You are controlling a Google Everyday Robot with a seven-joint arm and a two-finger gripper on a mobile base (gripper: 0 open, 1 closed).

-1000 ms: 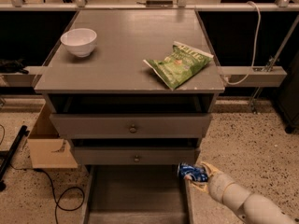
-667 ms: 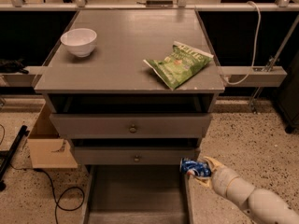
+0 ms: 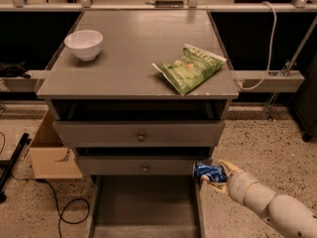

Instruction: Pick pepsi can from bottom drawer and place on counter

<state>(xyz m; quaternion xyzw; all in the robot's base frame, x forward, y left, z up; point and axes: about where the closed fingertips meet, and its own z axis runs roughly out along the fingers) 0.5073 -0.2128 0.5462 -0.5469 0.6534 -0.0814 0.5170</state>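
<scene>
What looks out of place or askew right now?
Nothing spilled or damaged. The pepsi can is held sideways in the gripper, by the right wall of the bottom drawer. On the counter, the green chip bag lies askew near the front right corner.

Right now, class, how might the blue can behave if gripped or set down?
The gripper, beside the open drawer, holds the can sideways; round, it would probably roll if laid so. Its smooth sides may slip, and squeezing likely dents it.
</scene>
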